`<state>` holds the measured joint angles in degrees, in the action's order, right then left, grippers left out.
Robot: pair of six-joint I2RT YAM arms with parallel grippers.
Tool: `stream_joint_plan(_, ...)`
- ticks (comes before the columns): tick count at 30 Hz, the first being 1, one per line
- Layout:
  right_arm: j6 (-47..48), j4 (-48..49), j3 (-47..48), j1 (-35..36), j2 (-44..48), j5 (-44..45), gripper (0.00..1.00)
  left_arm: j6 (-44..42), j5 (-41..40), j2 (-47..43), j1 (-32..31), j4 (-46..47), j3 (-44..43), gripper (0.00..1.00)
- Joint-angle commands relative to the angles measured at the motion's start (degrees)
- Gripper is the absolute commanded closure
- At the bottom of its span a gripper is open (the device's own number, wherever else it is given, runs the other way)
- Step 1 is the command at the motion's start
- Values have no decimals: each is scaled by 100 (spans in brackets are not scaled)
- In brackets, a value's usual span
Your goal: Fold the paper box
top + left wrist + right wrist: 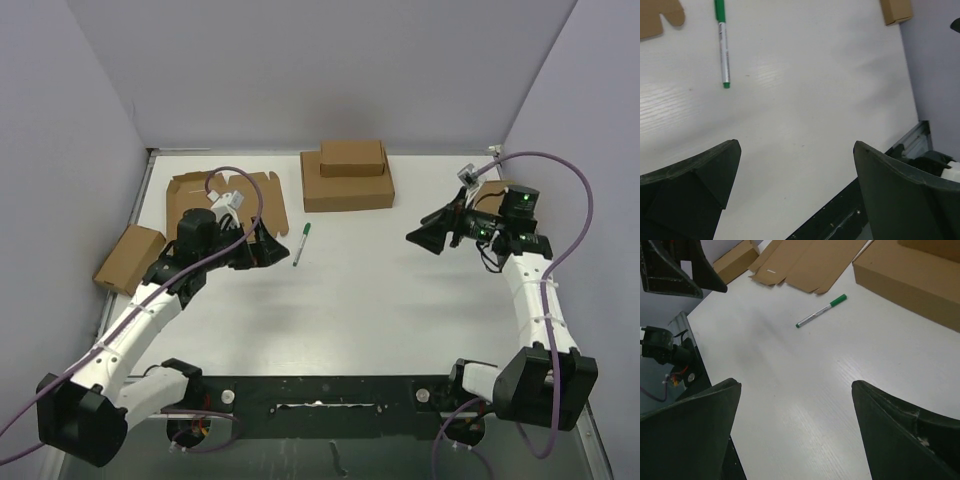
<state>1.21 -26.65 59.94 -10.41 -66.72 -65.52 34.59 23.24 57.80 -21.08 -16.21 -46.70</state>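
Counter (380,290): the white surface I work over, walled in lilac on three sides, with both arms mounted at its near edge.

Largest box (347,190): wide, brown and closed, at the far middle of the counter. I cannot see what it holds. It also shows at the upper right of the right wrist view (910,280).

Left arm (150,305) and right arm (530,290): the left jaws stand spread wide and grip nothing, hovering over bare counter just left of the pen. The right jaws are likewise released and hold nothing, above the right side of the counter and pointed toward the middle.

Paper box (225,195): a flat, unfolded die-cut sheet lying at the far left of the counter, flaps and tabs spread. The left arm's wrist covers part of it from above. Its notched edge shows in the right wrist view (810,262), and one corner in the left wrist view (657,17). It is apart from both sets of jaws.

Stacked box (352,158): smaller and closed, resting on top of the largest box toward its far edge.

Side box (130,258): small and closed, tilted at the counter's left edge beside the wall, near the paper box.

Pen (301,243): green-capped with a pale barrel, lying on the counter between the paper box and the largest box, touching neither (722,45) (821,310).
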Motion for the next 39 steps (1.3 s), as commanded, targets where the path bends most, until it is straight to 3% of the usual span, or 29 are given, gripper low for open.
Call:
stream_joint_plan(1, 101, 1164, -560, -39, -318, -1045, 2, -850, -641, 390, -15, -479, -449, 2)
stream_joint_plan(7, 1018, 820, -799, -48, -514, -1065, 2, -2287, -2082, 1149, 23, -1432, -952, 2)
stream_joint_plan(14, 1217, 511, -704, -25, -543, -971, 2, -3011, -3377, 2430, 112, -1864, -1571, 7)
stream_joint_plan(22, 1240, 468, -703, -29, -456, -867, 2, -3503, -3872, 3549, 302, -1903, -2255, 34)
stream_joint_plan(32, 1241, 451, -708, -31, -484, -841, 2, -3862, -4315, 4499, 304, -1824, -2590, 45)
stream_joint_plan(39, 1268, 433, -708, -31, -477, -831, 2, -4026, -4735, 4442, 306, -1828, -2293, 46)
